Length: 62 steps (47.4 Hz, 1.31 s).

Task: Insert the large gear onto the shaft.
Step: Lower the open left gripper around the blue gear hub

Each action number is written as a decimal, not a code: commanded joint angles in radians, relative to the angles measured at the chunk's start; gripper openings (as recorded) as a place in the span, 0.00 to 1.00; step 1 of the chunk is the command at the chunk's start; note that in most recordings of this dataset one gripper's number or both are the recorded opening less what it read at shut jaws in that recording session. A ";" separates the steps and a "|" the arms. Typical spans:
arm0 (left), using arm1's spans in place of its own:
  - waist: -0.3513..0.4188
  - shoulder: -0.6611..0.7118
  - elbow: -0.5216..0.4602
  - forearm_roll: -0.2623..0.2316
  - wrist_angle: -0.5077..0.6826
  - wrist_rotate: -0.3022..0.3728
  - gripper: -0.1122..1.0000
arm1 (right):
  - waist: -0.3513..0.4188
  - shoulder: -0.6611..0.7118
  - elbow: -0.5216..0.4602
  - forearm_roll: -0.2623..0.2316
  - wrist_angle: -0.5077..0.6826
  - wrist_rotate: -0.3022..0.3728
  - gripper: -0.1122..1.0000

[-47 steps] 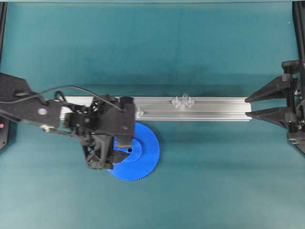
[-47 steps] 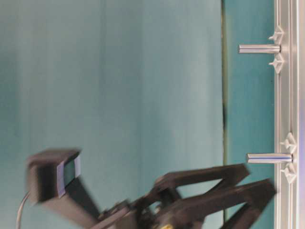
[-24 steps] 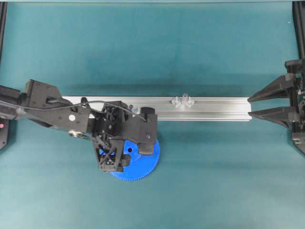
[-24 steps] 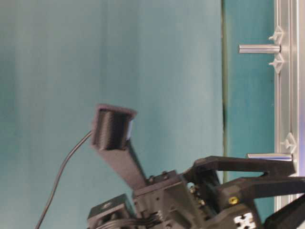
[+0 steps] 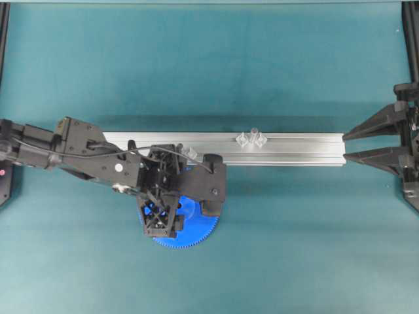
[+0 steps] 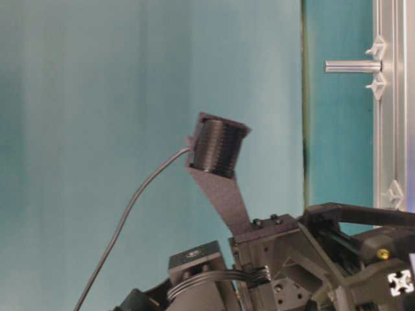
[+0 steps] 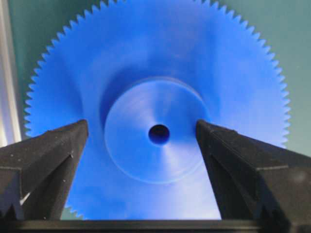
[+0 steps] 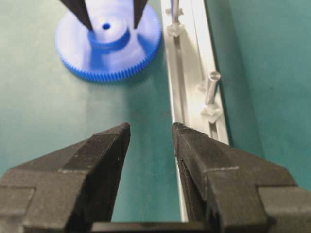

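The large gear (image 5: pixel 196 227) lies flat on the teal mat just in front of the rail, mostly under my left arm. In the left wrist view the gear (image 7: pixel 155 58) fills the frame, hub and centre hole in the middle. My left gripper (image 5: pixel 186 210) (image 7: pixel 142 130) is open, one finger on each side of the hub; contact cannot be told. The right wrist view shows the gear (image 8: pixel 112 58) with those fingers above it. The shaft (image 5: pixel 253 137) (image 6: pixel 353 66) (image 8: pixel 211 88) stands bare on the rail. At the rail's right end my right gripper (image 5: pixel 344 147) (image 8: pixel 150 128) is open and empty.
A long aluminium rail (image 5: pixel 294 149) crosses the middle of the mat. A second pin with clear mounts (image 5: pixel 190 152) (image 8: pixel 175 9) stands on it beside the gear, close to my left wrist. My left arm fills the bottom of the table-level view.
My left arm has reached further right and turned over the gear, so its open fingers now straddle the hub. The right gripper has drawn back slightly to the right.
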<state>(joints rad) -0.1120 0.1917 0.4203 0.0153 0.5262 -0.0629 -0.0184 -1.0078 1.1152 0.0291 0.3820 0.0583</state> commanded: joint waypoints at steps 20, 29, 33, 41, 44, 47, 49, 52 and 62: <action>-0.008 -0.002 -0.021 0.003 0.057 0.000 0.94 | 0.000 -0.005 -0.005 0.000 -0.005 0.009 0.55; -0.014 -0.002 -0.025 0.003 0.063 0.000 0.94 | 0.000 -0.006 -0.005 0.000 -0.005 0.009 0.55; -0.023 0.002 -0.028 0.003 0.067 0.002 0.94 | 0.000 -0.006 -0.005 0.000 -0.005 0.009 0.55; -0.051 0.002 -0.032 0.003 0.083 0.002 0.94 | 0.000 -0.006 0.000 0.000 -0.005 0.009 0.55; -0.055 0.003 -0.031 0.002 0.089 0.000 0.94 | 0.000 -0.008 0.002 0.000 -0.005 0.009 0.55; -0.055 0.005 -0.031 0.003 0.094 -0.003 0.94 | 0.000 -0.009 0.002 0.000 -0.005 0.009 0.55; -0.055 0.005 -0.031 0.003 0.095 -0.003 0.94 | 0.000 -0.009 0.003 0.000 -0.005 0.009 0.55; -0.055 0.003 -0.034 0.003 0.095 -0.003 0.94 | 0.000 -0.012 0.003 0.000 -0.005 0.009 0.55; -0.055 0.009 -0.037 0.003 0.098 -0.003 0.94 | 0.002 -0.021 0.006 0.000 -0.005 0.011 0.55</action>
<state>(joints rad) -0.1488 0.2040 0.3942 0.0184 0.6197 -0.0644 -0.0169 -1.0308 1.1290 0.0307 0.3820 0.0598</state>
